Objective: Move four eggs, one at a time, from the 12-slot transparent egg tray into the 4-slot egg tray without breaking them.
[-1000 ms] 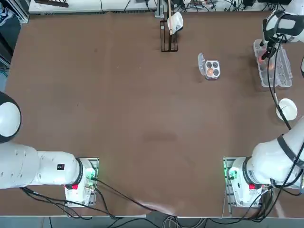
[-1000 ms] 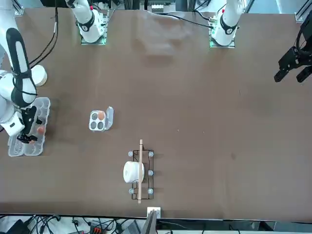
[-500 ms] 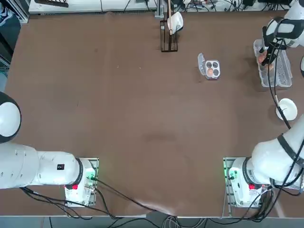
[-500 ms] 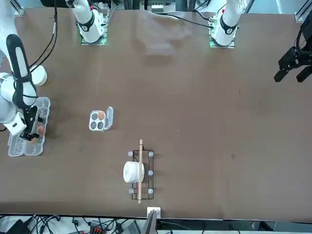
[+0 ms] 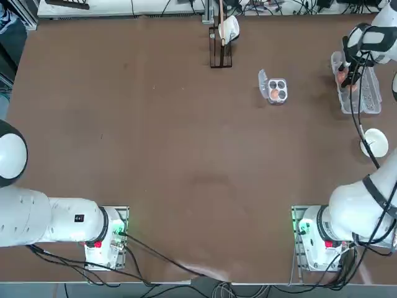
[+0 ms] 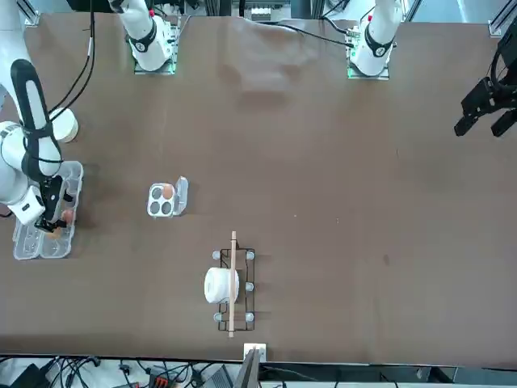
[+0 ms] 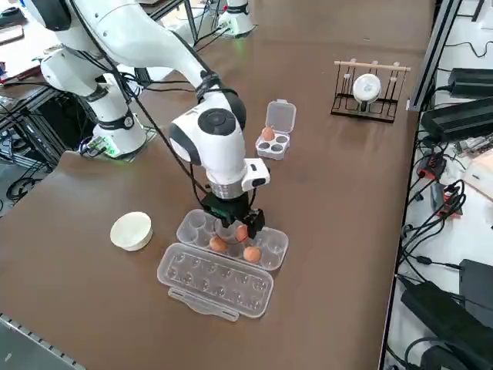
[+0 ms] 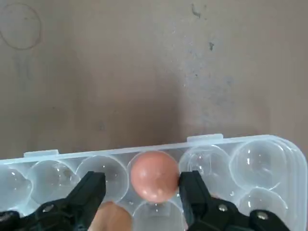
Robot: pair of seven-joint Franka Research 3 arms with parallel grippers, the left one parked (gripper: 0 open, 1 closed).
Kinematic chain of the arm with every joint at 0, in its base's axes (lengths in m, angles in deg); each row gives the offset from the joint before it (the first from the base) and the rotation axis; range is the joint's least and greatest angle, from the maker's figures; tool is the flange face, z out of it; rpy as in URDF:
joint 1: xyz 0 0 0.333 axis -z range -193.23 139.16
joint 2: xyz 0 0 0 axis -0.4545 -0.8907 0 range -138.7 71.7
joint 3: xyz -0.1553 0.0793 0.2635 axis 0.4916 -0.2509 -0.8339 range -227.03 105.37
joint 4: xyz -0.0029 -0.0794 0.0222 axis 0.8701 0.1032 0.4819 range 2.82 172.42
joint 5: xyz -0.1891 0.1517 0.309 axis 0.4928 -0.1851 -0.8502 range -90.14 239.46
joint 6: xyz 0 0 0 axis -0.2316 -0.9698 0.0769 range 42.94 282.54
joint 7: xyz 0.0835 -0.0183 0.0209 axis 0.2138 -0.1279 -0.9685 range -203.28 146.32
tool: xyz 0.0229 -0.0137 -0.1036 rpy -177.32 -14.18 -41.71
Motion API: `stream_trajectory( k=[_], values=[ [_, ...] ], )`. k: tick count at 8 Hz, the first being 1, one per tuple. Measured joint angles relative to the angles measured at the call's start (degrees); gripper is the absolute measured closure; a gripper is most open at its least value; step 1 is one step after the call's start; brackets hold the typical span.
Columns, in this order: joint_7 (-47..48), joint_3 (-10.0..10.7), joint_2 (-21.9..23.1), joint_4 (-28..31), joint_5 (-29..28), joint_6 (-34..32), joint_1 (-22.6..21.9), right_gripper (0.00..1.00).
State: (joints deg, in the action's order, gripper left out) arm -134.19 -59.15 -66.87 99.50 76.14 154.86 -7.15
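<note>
Descent has brought the right gripper (image 8: 143, 188) into the 12-slot transparent egg tray (image 8: 260, 159) at the table's right edge, jaws narrowing, straddling an egg (image 8: 154, 175) not yet gripped; the 4-slot egg tray (image 5: 276, 90) holds one egg.

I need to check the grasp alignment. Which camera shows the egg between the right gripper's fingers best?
The right wrist view: the egg sits in its cup, framed by the open right gripper. The right side view shows it partly hidden behind the fingers. In the top and front views it is a tiny orange spot under the arm.
</note>
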Motion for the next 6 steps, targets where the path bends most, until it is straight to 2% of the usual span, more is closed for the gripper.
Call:
stream_trajectory(
  k=[6],
  values=[
    [-0.06,-0.17,-0.72,-1.1,-0.03,0.04,0.26,0.19]
  ],
)
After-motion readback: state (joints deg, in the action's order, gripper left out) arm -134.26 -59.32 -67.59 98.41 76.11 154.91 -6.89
